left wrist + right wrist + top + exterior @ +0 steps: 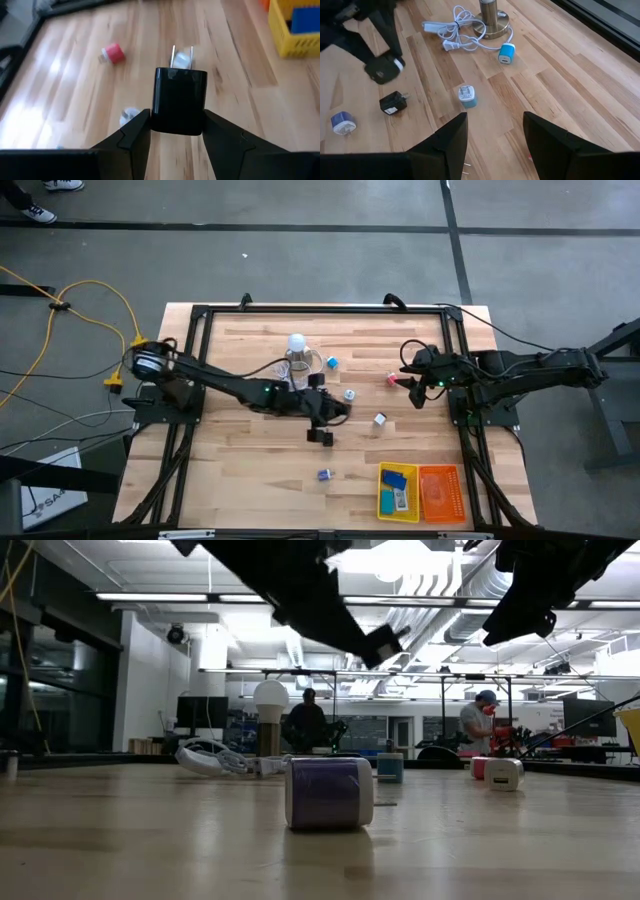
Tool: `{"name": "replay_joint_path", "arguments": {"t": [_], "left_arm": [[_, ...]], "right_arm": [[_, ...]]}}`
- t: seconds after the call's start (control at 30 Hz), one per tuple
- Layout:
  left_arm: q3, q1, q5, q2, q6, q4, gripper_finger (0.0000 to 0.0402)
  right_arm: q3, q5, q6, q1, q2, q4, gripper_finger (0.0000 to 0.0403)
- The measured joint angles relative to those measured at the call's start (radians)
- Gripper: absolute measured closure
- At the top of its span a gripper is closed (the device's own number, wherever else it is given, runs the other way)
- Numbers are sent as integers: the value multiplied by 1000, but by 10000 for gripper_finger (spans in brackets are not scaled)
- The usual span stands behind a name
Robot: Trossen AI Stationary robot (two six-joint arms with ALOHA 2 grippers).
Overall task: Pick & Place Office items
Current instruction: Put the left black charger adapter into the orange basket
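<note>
Left arm: reaches from the left edge across the middle of the wooden surface (pixel 250 350), its left gripper (pixel 335 411) raised above the boards, apparently to carry its load clear of the loose pieces.
Left jaws: clenched on a black plug-in charger (pixel 178 101), gripped by its two flat sides with the metal prongs pointing away, a hold that looks made for transport.
Lamp: a small ball-topped lamp (pixel 296 350) with a looped white cord (pixel 461 36) stands near the far middle, no part of the sorting.
Loose items: a second black charger (pixel 322 437) lies just beside the left gripper; a blue-and-white plug (pixel 325 474) rests nearer the front edge; a light-blue adapter (pixel 506 53) sits by the lamp base; another small blue-and-white piece (pixel 467 95) and a white cube (pixel 380 419) lie between the two arms, all apparently awaiting collection.
Trays: a yellow mesh tray (pixel 383 492), already holding blue pieces, touches an orange mesh tray (pixel 440 492) at the front right, the likely destination.
Pink cube: a pink cube (pixel 393 379) lies just beside the right gripper.
Right arm: the right gripper (pixel 416 387) hangs over the right side, jaws released and empty, apparently poised for the pink cube.
</note>
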Motion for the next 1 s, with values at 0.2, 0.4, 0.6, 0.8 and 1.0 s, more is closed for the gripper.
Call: {"name": "replay_joint_path", "arguments": {"t": [0.2, 0.4, 0.6, 0.8, 1.0], "left_arm": [[75, 6, 4, 67, 19, 19, 247], [80, 5, 3, 72, 16, 41, 247], [80, 5, 7, 73, 0, 57, 247], [79, 4, 8, 73, 0, 71, 247], [79, 4, 9, 73, 0, 74, 247]], "right_arm": [[0, 0, 0, 0, 0, 7, 224], [0, 0, 0, 0, -1, 20, 224], [0, 0, 0, 0, -1, 27, 224], [0, 0, 0, 0, 0, 27, 224], [0, 1, -6, 0, -1, 28, 224]]}}
